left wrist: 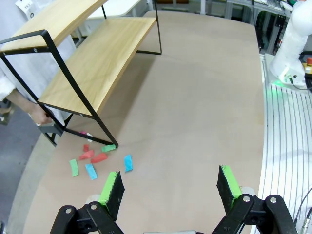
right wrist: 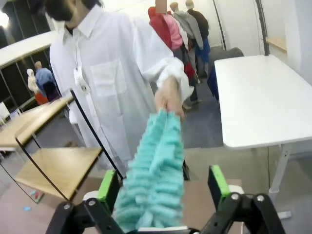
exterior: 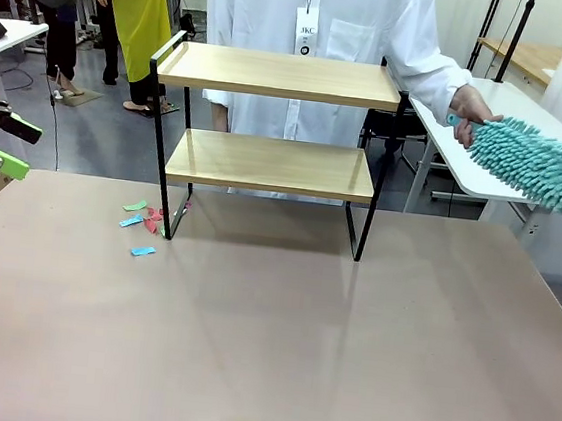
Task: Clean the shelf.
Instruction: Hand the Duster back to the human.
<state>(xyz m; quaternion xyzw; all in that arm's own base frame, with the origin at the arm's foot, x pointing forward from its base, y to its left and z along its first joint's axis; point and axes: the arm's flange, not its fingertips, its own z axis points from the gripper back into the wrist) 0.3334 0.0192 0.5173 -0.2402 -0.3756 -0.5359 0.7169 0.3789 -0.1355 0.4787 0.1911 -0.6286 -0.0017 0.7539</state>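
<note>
The shelf (exterior: 271, 164) stands at the table's far middle, both wooden boards bare; it also shows in the left wrist view (left wrist: 92, 63) and the right wrist view (right wrist: 58, 165). A fluffy teal duster (exterior: 537, 162) hangs in the air at the right, and the person's hand (exterior: 469, 112) grips its handle end. The duster (right wrist: 153, 165) runs down between the fingers of my right gripper (right wrist: 163, 187), whose jaws stand wide open; its right pad (right wrist: 218, 183) is clear of the fluff. At the far left, my left gripper (exterior: 14, 147) (left wrist: 170, 187) is open and holds nothing.
Small red, green and blue paper scraps (exterior: 144, 221) (left wrist: 97, 158) lie on the table by the shelf's left front foot. A person in a white coat stands behind the shelf. A white side table (exterior: 468, 150) stands at the right.
</note>
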